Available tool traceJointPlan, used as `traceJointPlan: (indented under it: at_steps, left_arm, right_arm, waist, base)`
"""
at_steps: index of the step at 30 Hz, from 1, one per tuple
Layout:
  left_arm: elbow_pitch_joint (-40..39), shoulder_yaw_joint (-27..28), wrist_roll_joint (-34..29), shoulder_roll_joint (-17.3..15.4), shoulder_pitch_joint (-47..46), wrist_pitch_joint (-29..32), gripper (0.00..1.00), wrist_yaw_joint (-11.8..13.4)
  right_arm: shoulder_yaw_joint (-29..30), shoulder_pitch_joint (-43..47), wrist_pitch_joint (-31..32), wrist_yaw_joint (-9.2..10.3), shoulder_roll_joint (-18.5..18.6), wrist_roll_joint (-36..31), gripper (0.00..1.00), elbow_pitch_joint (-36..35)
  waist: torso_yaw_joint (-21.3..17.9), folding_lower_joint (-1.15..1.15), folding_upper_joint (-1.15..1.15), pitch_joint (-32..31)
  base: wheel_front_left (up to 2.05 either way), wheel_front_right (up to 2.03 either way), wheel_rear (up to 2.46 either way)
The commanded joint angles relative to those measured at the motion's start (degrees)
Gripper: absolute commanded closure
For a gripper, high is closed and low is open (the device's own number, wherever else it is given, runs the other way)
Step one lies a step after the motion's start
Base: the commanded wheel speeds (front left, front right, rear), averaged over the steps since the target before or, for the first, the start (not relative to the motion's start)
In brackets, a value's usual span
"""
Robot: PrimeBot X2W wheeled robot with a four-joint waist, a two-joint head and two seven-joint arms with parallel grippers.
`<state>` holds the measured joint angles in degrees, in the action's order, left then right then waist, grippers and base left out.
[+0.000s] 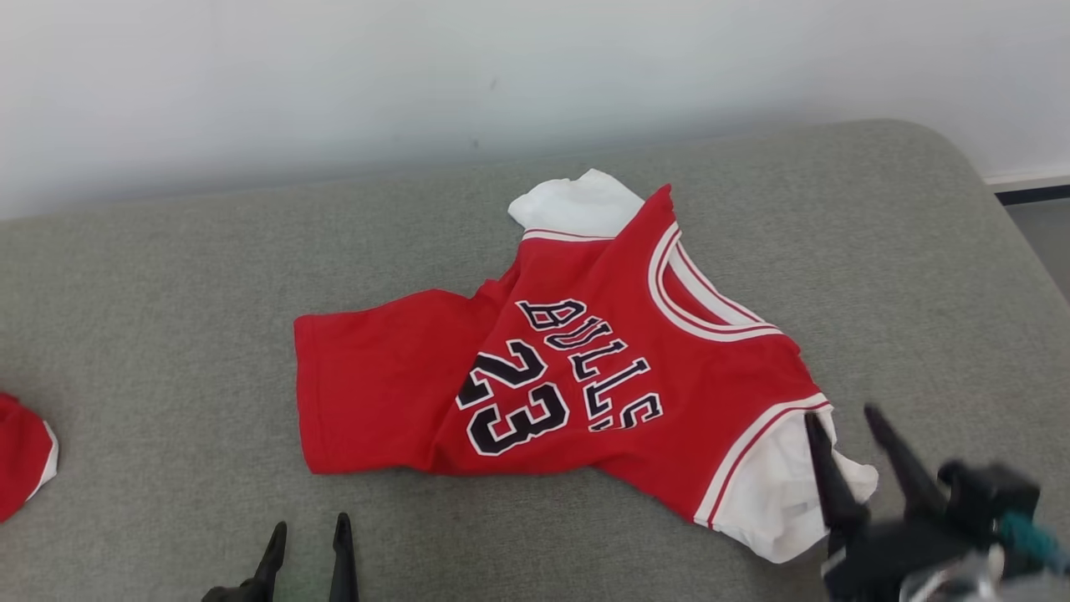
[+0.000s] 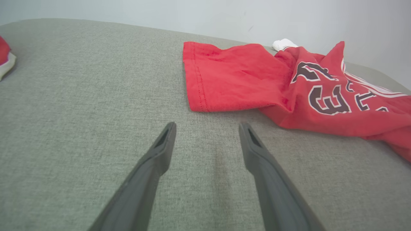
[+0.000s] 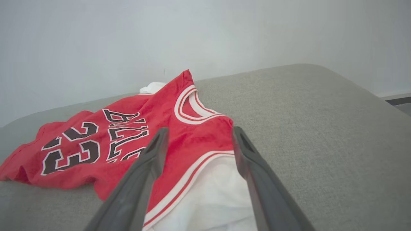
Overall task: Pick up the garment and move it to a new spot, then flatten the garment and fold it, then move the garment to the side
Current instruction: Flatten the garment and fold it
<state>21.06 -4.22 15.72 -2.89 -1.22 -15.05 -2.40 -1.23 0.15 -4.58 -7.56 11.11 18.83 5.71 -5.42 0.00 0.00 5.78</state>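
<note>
Garment (image 1: 568,376), a red jersey, lies rumpled mid-way across the grey cushion (image 1: 167,334). I judge it light, limp and sure to sag, so I'd pinch a hem or shoulder seam. My right fingers (image 1: 827,468) stand spread and empty over its white sleeve (image 1: 777,502) at 4 o'clock, nearly level. My left fingers (image 1: 342,556) hover open and empty at 7 o'clock.

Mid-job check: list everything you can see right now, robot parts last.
jersey: one, red with white sleeves and black BULLS 23 lettering, lying rumpled mid-surface
red cloth item: one, red with white trim, cut off at the head view's left edge
padded surface: one, grey, under everything
wall: one, white, behind the surface
left gripper: one, dark, open, over bare surface short of the jersey
right gripper: one, dark, open, at the jersey's near white sleeve
</note>
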Motion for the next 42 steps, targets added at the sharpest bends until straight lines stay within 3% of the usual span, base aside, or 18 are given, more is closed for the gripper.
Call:
traceJointPlan:
  at_steps: [1, 5, 12, 21, 27, 28, 29, 34, 42]
  left_arm:
    - [-0.1, -0.1, -0.4, 0.0, -0.7, -0.2, 0.0, 0.1]
    - [0.1, -0.5, -0.7, 0.0, -1.9, -0.2, 0.0, 0.1]
    - [0.5, -1.7, 0.3, 0.0, -3.9, -0.2, 0.0, 0.1]
    - [-0.2, -2.7, 1.1, 0.0, -5.8, -0.2, 0.0, 0.3]
    - [-0.6, -3.3, 0.8, 0.0, -7.4, -0.2, 0.0, 0.2]
    - [-0.7, -3.3, 0.8, 0.0, -7.9, -0.2, 0.0, 0.2]
    - [-0.6, -3.4, 0.7, 0.0, -8.3, -0.2, 0.0, 0.1]
    - [-0.9, -3.5, 0.5, 0.0, -9.2, -0.2, 0.0, 0.0]
    - [-0.8, -4.1, 0.5, 0.0, -9.5, -0.2, 0.0, 0.3]
  right_arm:
    - [-0.1, -2.4, 0.5, 0.14, 0.8, -0.4, 0.0, 0.2]
    - [-1.4, -12.3, 4.4, 0.14, 3.9, -1.2, 0.0, 3.0]
    - [-3.6, -26.4, 15.1, 0.14, 8.6, -0.3, 0.0, 14.9]
    - [-5.3, -33.7, 21.1, 0.14, 11.9, 1.4, 0.0, 29.4]
    - [-9.8, -35.7, 25.7, 0.13, 13.0, 3.8, 0.0, 35.3]
    - [-10.8, -35.9, 26.0, 0.14, 13.7, 4.0, 0.58, 35.8]
    - [-10.7, -36.7, 25.1, 0.14, 14.5, 3.9, 0.99, 36.1]
    - [-7.9, -40.9, 18.1, 0.16, 17.1, 0.1, 1.0, 38.1]
    - [1.8, -47.4, 3.7, 0.15, 13.9, -12.2, 1.0, 45.3]
  waist:
    - [0.9, 0.0, 0.0, 0.8]
    - [2.7, 0.0, 0.0, 2.5]
    - [6.6, 0.0, 0.0, 5.7]
    - [10.1, 0.0, 0.0, 9.4]
    - [11.2, 0.0, 0.0, 11.8]
    - [11.4, 0.0, 0.0, 12.1]
    - [11.6, 0.0, 0.0, 12.5]
    - [12.3, 0.0, 0.0, 13.4]
    - [13.6, 0.0, 0.0, 13.1]
  base:
    - [0.0, 0.0, 0.0]
    - [0.0, 0.0, 0.0]
    - [0.0, 0.0, 0.0]
    - [0.0, 0.0, 0.0]
    - [0.0, 0.0, 0.0]
    - [0.0, 0.0, 0.0]
    - [0.0, 0.0, 0.0]
    - [0.0, 0.0, 0.0]
    - [0.0, 0.0, 0.0]
